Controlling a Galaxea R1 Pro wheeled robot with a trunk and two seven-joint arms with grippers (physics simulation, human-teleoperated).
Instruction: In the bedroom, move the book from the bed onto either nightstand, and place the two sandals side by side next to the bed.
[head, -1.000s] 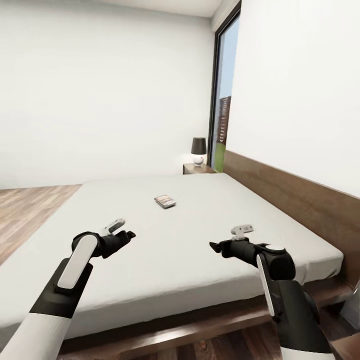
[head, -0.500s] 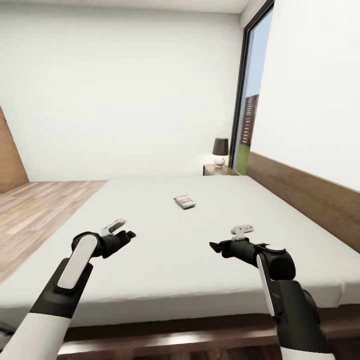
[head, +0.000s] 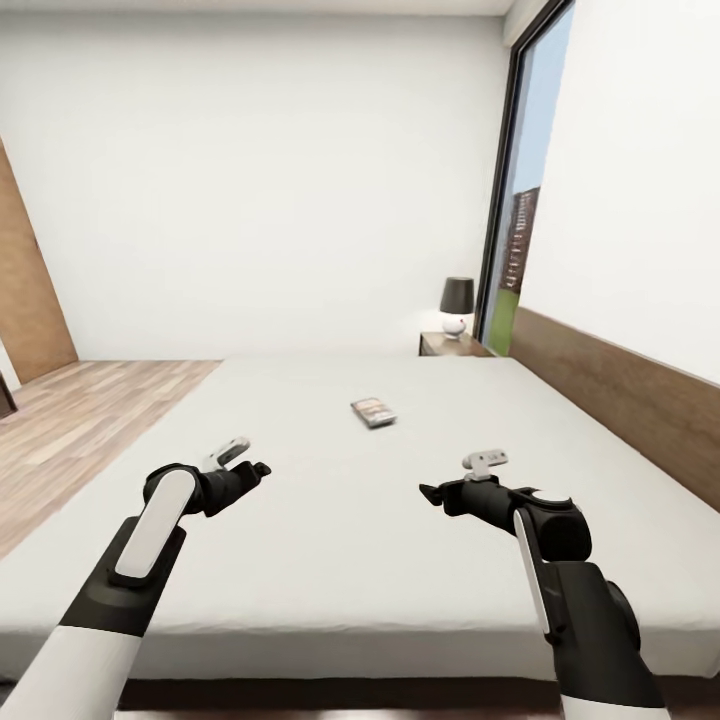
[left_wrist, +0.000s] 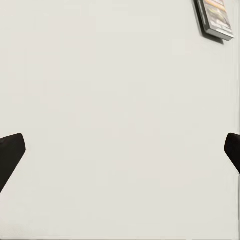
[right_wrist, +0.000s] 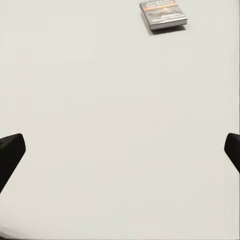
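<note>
The book (head: 373, 412), a small dark paperback, lies flat in the middle of the bed (head: 300, 560), whose pale mattress spreads out in front of me. It also appears beyond the fingers in both wrist views, as the book (left_wrist: 216, 19) and the book (right_wrist: 163, 15). My left gripper (head: 255, 468) hovers over the near mattress, open and empty, fingertips wide apart around the left gripper (left_wrist: 120, 155). My right gripper (head: 430, 492) is likewise open over the mattress, seen as the right gripper (right_wrist: 120, 155). The nightstand (head: 450, 345) stands at the bed's far right corner. The sandals are out of view.
A dark-shaded lamp (head: 457, 305) sits on the nightstand. The brown headboard (head: 620, 395) runs along the bed's right side below a tall window (head: 522, 230). Wood-plank floor (head: 90, 420) lies left of the bed, with a brown wooden panel (head: 30, 300) at the far left.
The camera has swung and moved up to the bed, so bed, book and nightstand have shifted right and the bed frame has dropped to the bottom edge of view. Both arms hold the same pose.
</note>
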